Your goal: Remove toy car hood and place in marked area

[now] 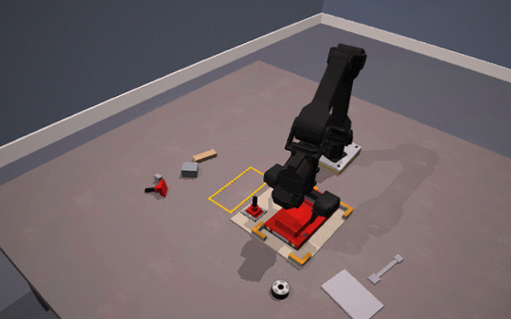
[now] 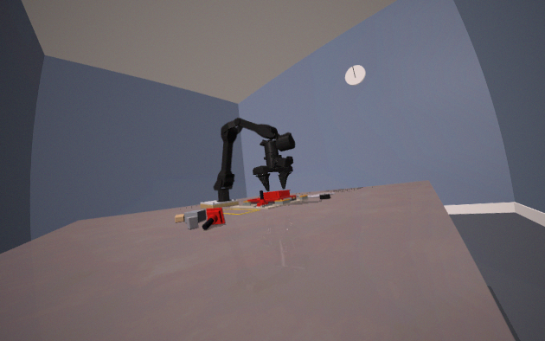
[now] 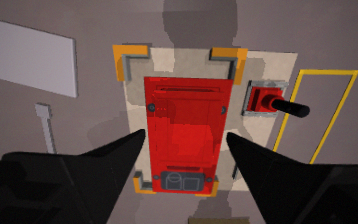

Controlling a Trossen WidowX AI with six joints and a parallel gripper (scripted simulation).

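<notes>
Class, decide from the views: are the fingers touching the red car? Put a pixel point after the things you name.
Apart: the exterior view shows the fingertips (image 2: pixel 275 189) above the red car (image 2: pixel 276 199) (image 3: pixel 187 135).

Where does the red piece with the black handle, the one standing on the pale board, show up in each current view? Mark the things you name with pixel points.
Top: a little below and left of centre, the red piece (image 1: pixel 254 209) (image 2: pixel 261 202) (image 3: pixel 260 100).
Exterior: near the middle, in front of the toy car (image 1: pixel 293 223) (image 2: pixel 277 196) (image 3: pixel 187 120).
Wrist: right of centre, upper half.
Shared landmark: the yellow outline (image 1: pixel 220 205) (image 2: pixel 235 214) (image 3: pixel 327 72).

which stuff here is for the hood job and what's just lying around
For the job:
- red toy car with its hood
- yellow outlined area
- open claw

Lying about:
- wheel
- white panel
- tan block
</notes>
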